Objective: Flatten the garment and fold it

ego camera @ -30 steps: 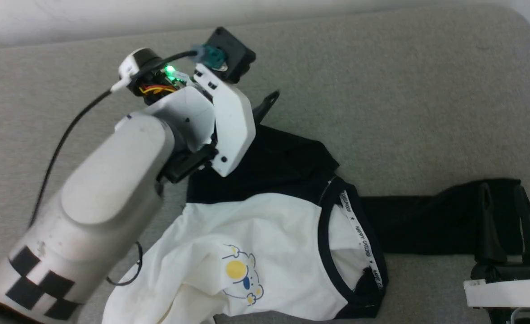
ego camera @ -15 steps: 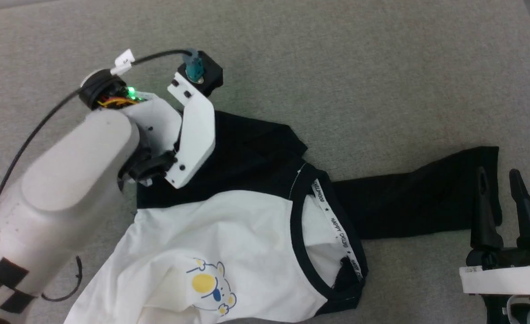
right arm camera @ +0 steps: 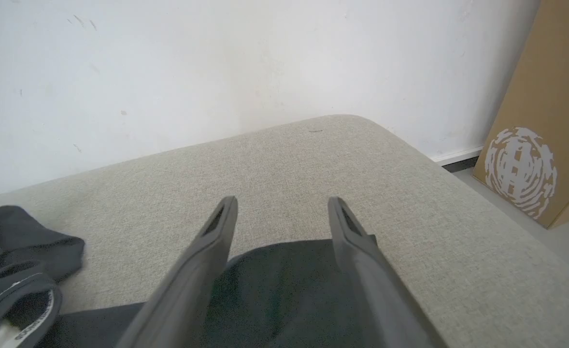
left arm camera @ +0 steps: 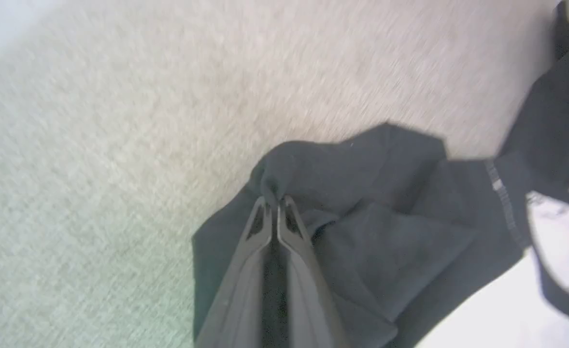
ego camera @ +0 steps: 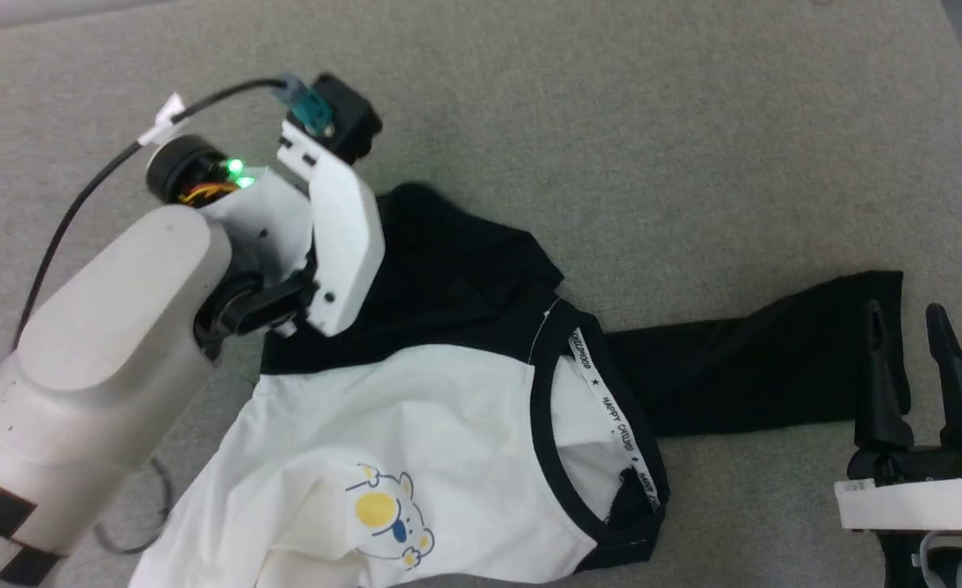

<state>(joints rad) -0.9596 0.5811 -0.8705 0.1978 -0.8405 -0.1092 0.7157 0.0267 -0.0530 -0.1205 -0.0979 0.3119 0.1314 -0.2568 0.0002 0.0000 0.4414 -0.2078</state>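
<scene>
The garment (ego camera: 416,425) lies crumpled on a grey cushioned surface, its white body with a small cartoon print towards me. One black sleeve (ego camera: 759,376) stretches out to the right. The other black sleeve (ego camera: 456,261) is bunched at the upper left. My left gripper (left arm camera: 275,200) is shut on a pinch of that bunched black fabric (left arm camera: 362,241); in the head view its fingers are hidden under the white wrist housing (ego camera: 334,237). My right gripper (ego camera: 903,309) stands open with its fingers over the end of the stretched sleeve (right arm camera: 284,285), and nothing is between them.
The grey cushion (ego camera: 652,122) has bare room beyond and to the left of the shirt. Its rounded edge (right arm camera: 458,179) drops off on the right near a white wall (right arm camera: 217,63) and a brown cardboard box (right arm camera: 531,145). A black cable (ego camera: 81,212) runs from my left wrist.
My left gripper has shut on the bunched black sleeve. The right gripper has stayed open in place. The camera shifted early on.
</scene>
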